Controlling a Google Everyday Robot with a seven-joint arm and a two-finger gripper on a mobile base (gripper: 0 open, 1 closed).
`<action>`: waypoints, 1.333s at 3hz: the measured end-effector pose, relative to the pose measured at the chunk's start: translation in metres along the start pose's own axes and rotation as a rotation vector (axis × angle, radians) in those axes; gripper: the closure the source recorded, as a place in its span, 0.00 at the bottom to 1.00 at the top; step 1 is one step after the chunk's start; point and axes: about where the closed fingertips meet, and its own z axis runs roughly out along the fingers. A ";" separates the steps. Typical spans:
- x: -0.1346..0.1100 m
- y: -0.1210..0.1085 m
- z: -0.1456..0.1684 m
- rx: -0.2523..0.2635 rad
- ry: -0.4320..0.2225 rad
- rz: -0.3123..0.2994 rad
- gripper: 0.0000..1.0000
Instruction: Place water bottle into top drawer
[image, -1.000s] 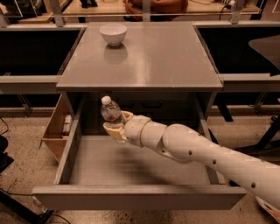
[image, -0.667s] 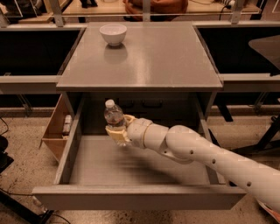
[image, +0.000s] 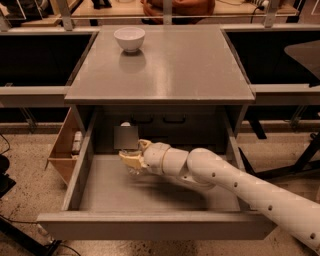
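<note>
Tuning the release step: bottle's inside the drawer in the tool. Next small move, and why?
Probably ease the tool straight down a little. It grips the bottle upright over the left half of the drawer, and the shadow beneath suggests the base is not yet on the floor; opening now might tip it.

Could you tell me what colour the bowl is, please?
White bowl, camera view; pincer grips water bottle inside top drawer.

Smooth white tubular arm (image: 240, 185) in rounded segments, dotted with small dark screw holes and ringed by seams near the wrist. Its cream-yellow hand (image: 130, 160) sits inside the wide grey metal top drawer (image: 150, 225).
</note>
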 end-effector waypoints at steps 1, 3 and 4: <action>0.000 0.000 0.000 0.000 0.000 0.000 1.00; 0.000 0.000 0.000 0.000 0.000 0.000 0.61; 0.000 0.000 0.000 0.000 0.000 0.000 0.38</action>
